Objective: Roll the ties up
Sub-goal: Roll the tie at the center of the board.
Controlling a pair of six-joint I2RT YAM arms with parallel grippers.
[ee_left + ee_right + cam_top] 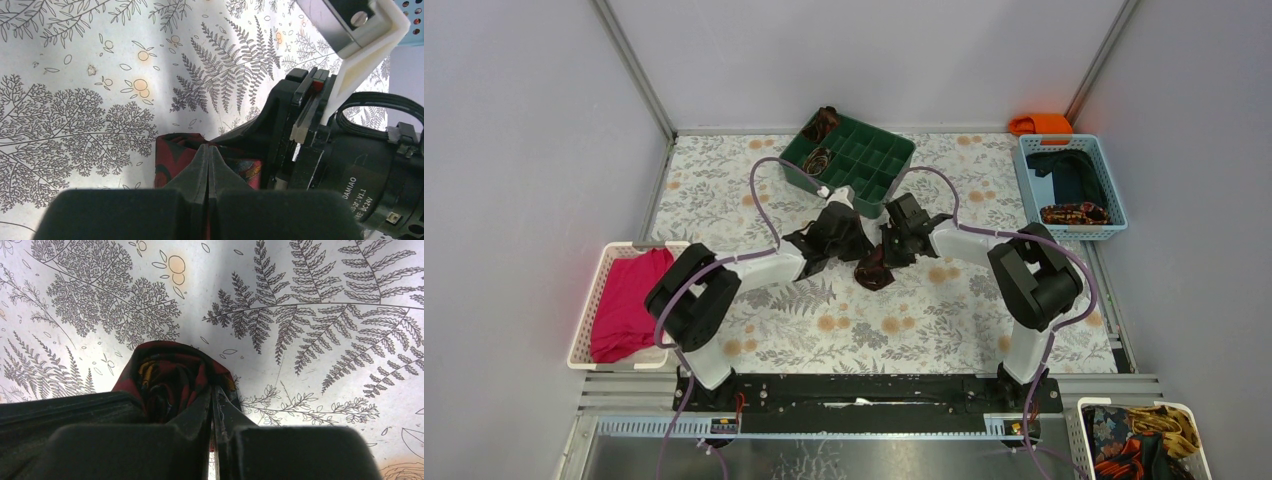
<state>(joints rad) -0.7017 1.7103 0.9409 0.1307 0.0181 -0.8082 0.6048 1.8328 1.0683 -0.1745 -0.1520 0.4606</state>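
Observation:
One of the ties, dark maroon with red-orange patterning, lies as a small coil on the leaf-print mat at mid-table. Both arms meet over it. My left gripper is shut, and in the left wrist view its tips rest against the coil. My right gripper comes in from the other side. In the right wrist view its tips are pushed into the coil's edge, shut with a sliver of red fabric between them. The two grippers hide part of the coil from above.
A green divided tray behind the grippers holds two rolled ties. A blue basket at the right holds a patterned tie and dark cloth. A white basket with pink cloth sits at left. Another basket of ties is at bottom right.

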